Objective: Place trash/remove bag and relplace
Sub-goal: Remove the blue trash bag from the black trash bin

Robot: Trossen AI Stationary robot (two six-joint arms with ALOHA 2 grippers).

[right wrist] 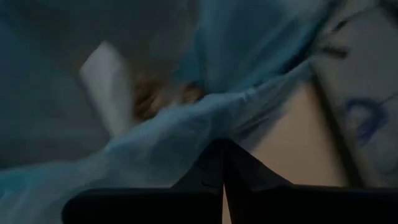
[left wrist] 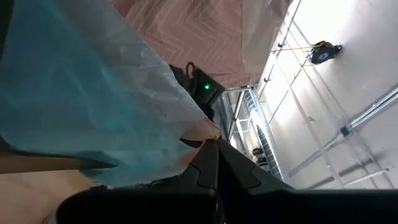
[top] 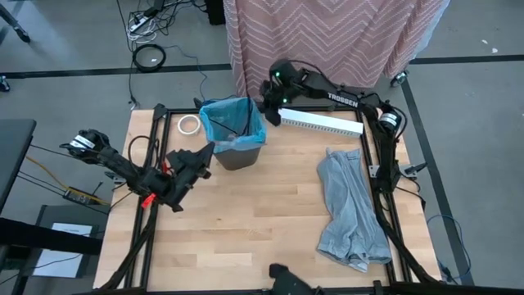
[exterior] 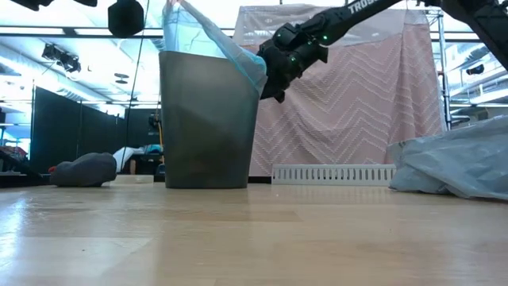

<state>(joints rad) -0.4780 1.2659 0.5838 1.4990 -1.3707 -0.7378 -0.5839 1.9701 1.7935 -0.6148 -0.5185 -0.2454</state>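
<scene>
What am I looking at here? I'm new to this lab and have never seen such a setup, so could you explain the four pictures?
It is a two-armed robot at a wooden table. One picture looks straight down, one looks level across the tabletop, and two come from cameras on the arms' wrists. On the table stand a grey bin lined with a blue bag, a white tape ring, a long white slotted strip and a crumpled grey bag. The left gripper is shut on the blue bag's edge at one side of the bin; the right gripper is shut on it at the other side. The right wrist view shows scraps of trash through the bag.
</scene>
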